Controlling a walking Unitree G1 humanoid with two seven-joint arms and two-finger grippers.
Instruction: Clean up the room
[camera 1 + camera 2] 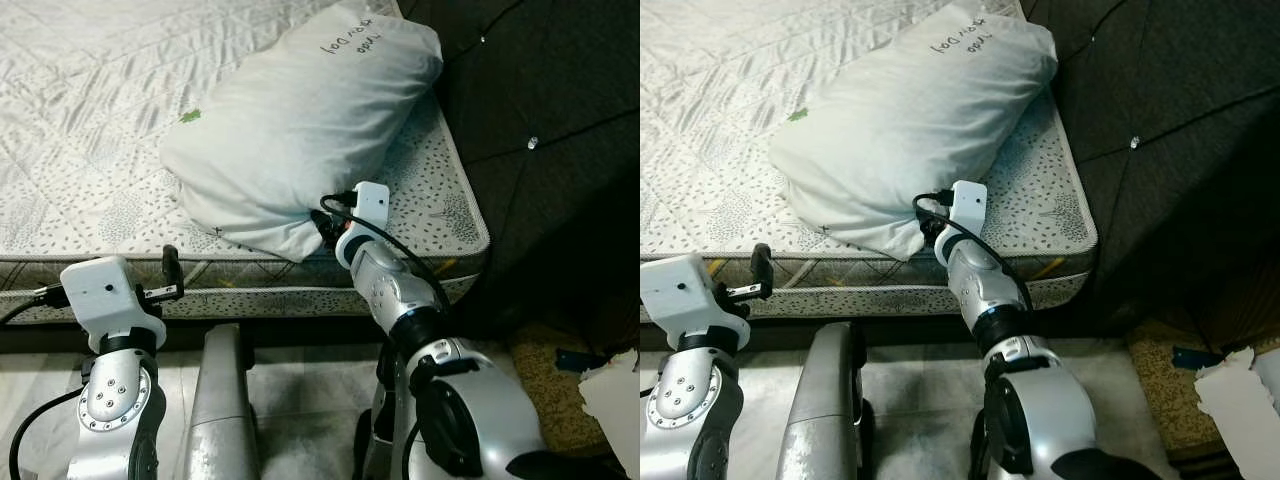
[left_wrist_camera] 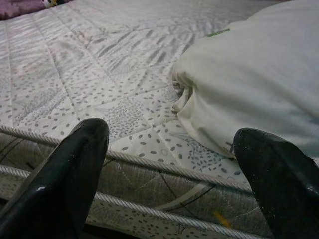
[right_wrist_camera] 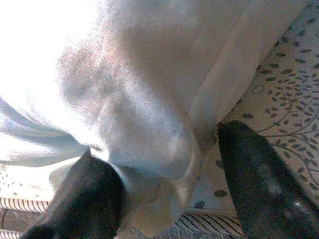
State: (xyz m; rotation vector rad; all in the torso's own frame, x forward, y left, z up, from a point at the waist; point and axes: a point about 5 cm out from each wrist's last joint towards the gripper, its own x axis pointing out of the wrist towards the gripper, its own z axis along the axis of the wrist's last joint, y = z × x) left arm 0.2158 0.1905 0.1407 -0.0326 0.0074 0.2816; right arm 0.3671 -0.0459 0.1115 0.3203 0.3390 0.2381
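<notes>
A white pillow [image 1: 300, 130] with handwriting near its top lies on the patterned mattress [image 1: 80, 150], close to the right edge. My right gripper [image 3: 164, 164] is at the pillow's near corner [image 3: 149, 149]. It is open, and the corner's fabric bulges between the two black fingers [image 3: 259, 184]. My left gripper [image 2: 177, 134] is open in front of the mattress's near edge [image 2: 149, 164], left of the pillow [image 2: 259, 89], with nothing between its fingers [image 1: 172, 268].
A dark tufted headboard [image 1: 540, 120] stands to the right of the bed. On the floor at the lower right lie torn white paper [image 1: 615, 395] and a small blue item [image 1: 575, 360]. The mattress's left part is bare.
</notes>
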